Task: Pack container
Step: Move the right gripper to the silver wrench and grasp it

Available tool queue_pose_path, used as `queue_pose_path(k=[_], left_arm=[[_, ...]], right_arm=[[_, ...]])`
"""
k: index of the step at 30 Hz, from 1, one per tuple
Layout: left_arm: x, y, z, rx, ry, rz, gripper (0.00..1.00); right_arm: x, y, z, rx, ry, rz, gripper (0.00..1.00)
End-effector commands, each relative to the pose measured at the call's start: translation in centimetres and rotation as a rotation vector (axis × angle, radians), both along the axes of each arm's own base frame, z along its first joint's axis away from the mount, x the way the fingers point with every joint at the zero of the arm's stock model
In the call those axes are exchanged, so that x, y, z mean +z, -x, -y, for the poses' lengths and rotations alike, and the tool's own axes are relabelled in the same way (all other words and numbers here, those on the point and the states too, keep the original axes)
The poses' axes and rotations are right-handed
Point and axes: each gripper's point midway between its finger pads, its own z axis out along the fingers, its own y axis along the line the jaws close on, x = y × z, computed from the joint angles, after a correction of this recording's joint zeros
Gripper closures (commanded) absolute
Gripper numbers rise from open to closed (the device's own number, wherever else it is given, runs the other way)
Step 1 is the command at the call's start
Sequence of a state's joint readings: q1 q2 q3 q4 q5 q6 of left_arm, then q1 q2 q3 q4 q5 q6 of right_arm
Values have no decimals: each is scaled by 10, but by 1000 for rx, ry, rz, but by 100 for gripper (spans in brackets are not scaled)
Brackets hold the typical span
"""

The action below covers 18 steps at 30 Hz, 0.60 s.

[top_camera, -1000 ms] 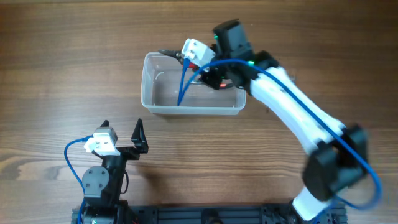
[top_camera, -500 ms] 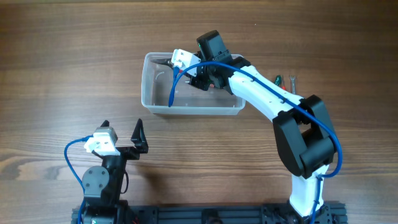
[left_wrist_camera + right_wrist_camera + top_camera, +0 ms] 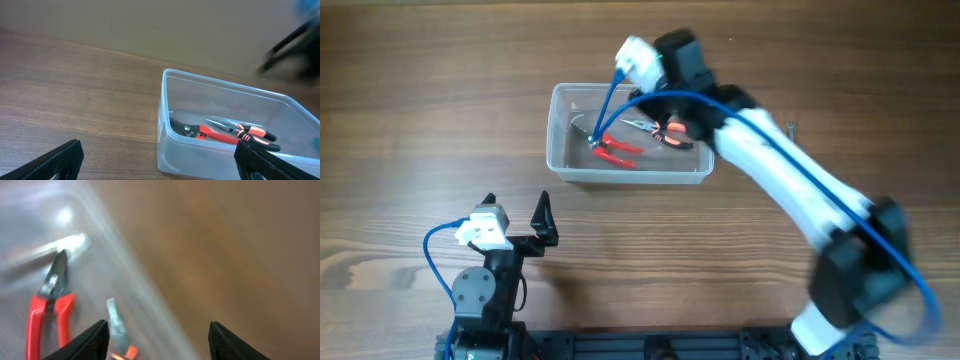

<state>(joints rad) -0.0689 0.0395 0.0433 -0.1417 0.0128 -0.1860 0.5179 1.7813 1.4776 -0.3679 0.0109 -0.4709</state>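
The clear container [image 3: 558, 165] stands mid-table. In it lie red-handled pliers [image 3: 617, 150] and orange-and-black pliers [image 3: 665, 130]. My right gripper [image 3: 157, 342] hovers open and empty over the tub's far rim [image 3: 115, 245]. Its blurred wrist view looks down on the red pliers [image 3: 47, 310]. From overhead the right arm's wrist covers those fingers. My left gripper [image 3: 517, 208] rests open near the front edge, well clear of the tub. The left wrist view shows that gripper [image 3: 160, 157], the container [image 3: 165, 130] and both pliers [image 3: 215, 134] inside.
The tip of a small tool [image 3: 790, 127] shows on the wood right of the container, mostly covered by the right arm. A black rail [image 3: 660, 345] runs along the table's near edge behind the arm bases.
The right gripper dipped into the container, opened, and has risen toward the far rim. The red pliers now lie loose in the tub. The left arm has not moved.
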Motion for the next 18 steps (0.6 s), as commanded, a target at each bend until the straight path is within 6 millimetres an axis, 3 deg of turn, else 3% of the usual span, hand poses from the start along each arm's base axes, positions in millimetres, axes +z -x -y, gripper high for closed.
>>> queue_pose_path(k=[1, 3, 4, 6, 8, 11, 15, 18], left_arm=[[-2, 0, -2, 10, 12, -2, 0], [-2, 0, -2, 10, 12, -2, 0], [-2, 0, -2, 10, 12, -3, 0], [-2, 0, -2, 10, 12, -2, 0], [-2, 0, -2, 10, 12, -2, 0], [-2, 0, -2, 10, 12, -2, 0], [-2, 0, -2, 10, 12, -2, 0], [-2, 0, -2, 10, 12, -2, 0]], right_arm=[[145, 16, 105, -342, -182, 235, 33], [170, 29, 161, -489, -256, 250, 33], [174, 36, 191, -577, -289, 238, 33], [164, 47, 245, -760, -333, 178, 29], [132, 59, 293, -937, -358, 60, 27], [75, 71, 324, -1061, -391, -157, 26], [-24, 74, 329, -1092, -397, -482, 26], [-87, 78, 329, -1122, -346, -654, 28]])
